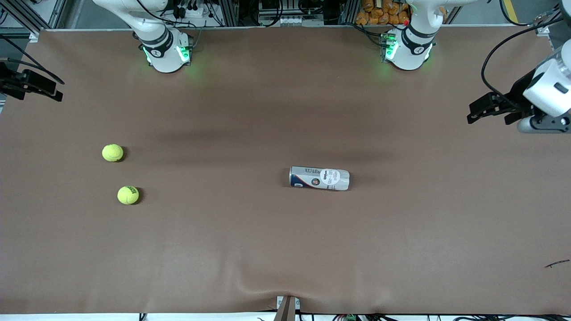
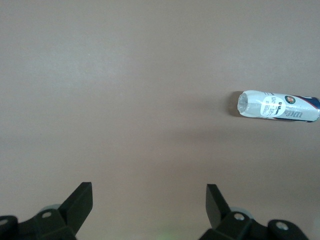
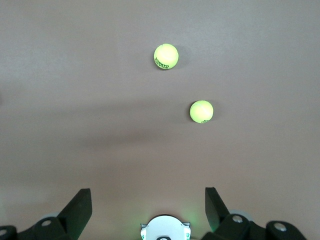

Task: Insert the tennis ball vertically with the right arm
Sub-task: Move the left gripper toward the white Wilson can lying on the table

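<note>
Two yellow tennis balls lie on the brown table toward the right arm's end. One ball (image 1: pixel 113 152) is farther from the front camera, the other ball (image 1: pixel 128 195) nearer. Both show in the right wrist view, the nearer one (image 3: pixel 166 56) and the farther one (image 3: pixel 201 111). A white and blue ball can (image 1: pixel 319 178) lies on its side near the table's middle; it also shows in the left wrist view (image 2: pixel 277 105). My right gripper (image 3: pixel 148 200) is open and empty, high over the table. My left gripper (image 2: pixel 150 200) is open and empty, high over bare table.
The right arm's base (image 1: pixel 165 51) and the left arm's base (image 1: pixel 408 49) stand along the table's edge farthest from the front camera. A white and black device (image 1: pixel 535 100) juts in at the left arm's end. Black gear (image 1: pixel 26 84) juts in at the right arm's end.
</note>
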Controlling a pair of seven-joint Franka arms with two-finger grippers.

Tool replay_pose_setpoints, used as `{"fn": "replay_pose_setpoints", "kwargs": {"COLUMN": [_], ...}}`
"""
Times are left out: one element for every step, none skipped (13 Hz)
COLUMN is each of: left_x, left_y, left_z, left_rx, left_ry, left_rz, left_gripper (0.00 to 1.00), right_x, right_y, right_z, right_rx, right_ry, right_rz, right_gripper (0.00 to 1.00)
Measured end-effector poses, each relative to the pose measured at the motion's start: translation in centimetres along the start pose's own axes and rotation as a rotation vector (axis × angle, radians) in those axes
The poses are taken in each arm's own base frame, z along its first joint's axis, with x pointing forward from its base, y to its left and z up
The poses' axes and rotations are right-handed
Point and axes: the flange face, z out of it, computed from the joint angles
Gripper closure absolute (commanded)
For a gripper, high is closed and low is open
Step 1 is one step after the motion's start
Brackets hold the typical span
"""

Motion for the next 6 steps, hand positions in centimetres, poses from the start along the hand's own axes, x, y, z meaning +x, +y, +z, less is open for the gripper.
{"fn": "replay_pose_setpoints", "kwargs": {"left_x": [0.3,0.5,0.7,1.0,1.4,1.9], "left_y": [0.1,0.3,0.5,0.8,1.1,1.4], "left_z": [0.5,0.9,1.4,2.0,2.8,3.9], "left_rx": [-0.002,-0.005,-0.018,-0.049,-0.085,-0.108], "left_ry": [-0.01,-0.017,-0.026,-0.038,-0.056,-0.073], "left_rz": [0.001,0.003,0.004,0.003,-0.001,-0.003], "left_gripper": [0.0,0.0,0.0,0.0,0.0,0.0], "right_x": [0.4,0.8,1.2,1.6,1.8,1.9], "right_y": [-0.1,-0.1,-0.1,-0.1,-0.1,-0.1], "right_z": [0.3,0.6,1.0,1.3,1.5,1.5], "right_rx": [0.0,0.0,0.0,0.0,0.0,0.0], "right_ry": [0.001,-0.001,-0.005,-0.009,-0.012,-0.011], "right_rz": [-0.001,-0.002,-0.002,-0.002,-0.001,-0.001], "right_gripper": [0.0,0.0,0.0,0.0,0.0,0.0]}}
